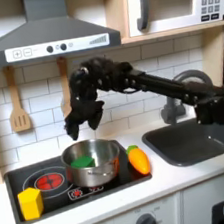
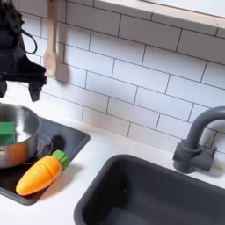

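The black WidowX arm reaches in from the first exterior view's right, elbow raised, wrist bent straight down, so the black gripper (image 1: 83,125) hangs just above the round silver metal pot (image 1: 92,162). Its fingers point down and are spread almost fully open with nothing between them. Directly below the gripper, inside the pot, lies one flat green piece (image 1: 83,161). One orange plastic carrot with a green top (image 1: 138,160) lies to the gripper's lower right in the first exterior view, just beside the pot. One yellow block (image 1: 31,203) sits at lower left on the black stovetop (image 1: 65,197).
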Tool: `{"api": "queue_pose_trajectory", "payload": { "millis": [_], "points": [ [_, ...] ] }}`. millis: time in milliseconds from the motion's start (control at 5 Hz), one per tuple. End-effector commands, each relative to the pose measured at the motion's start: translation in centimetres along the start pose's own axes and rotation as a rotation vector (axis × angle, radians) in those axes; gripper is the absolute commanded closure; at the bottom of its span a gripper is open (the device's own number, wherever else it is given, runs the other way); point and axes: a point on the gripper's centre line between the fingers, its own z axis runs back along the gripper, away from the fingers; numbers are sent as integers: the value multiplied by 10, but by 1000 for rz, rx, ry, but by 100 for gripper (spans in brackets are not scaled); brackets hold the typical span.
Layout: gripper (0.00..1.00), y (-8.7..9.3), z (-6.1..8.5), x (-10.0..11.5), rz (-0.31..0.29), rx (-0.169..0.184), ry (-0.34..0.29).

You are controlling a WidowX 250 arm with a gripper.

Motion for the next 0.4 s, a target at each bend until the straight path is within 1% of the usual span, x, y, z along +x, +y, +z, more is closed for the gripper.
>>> {"api": "queue_pose_trajectory", "payload": {
  "millis": [0, 200],
  "points": [
    [0, -7, 2, 11, -20, -90, -135],
    [0, -10, -3, 10, -36, -103, -148]
  ]
}}
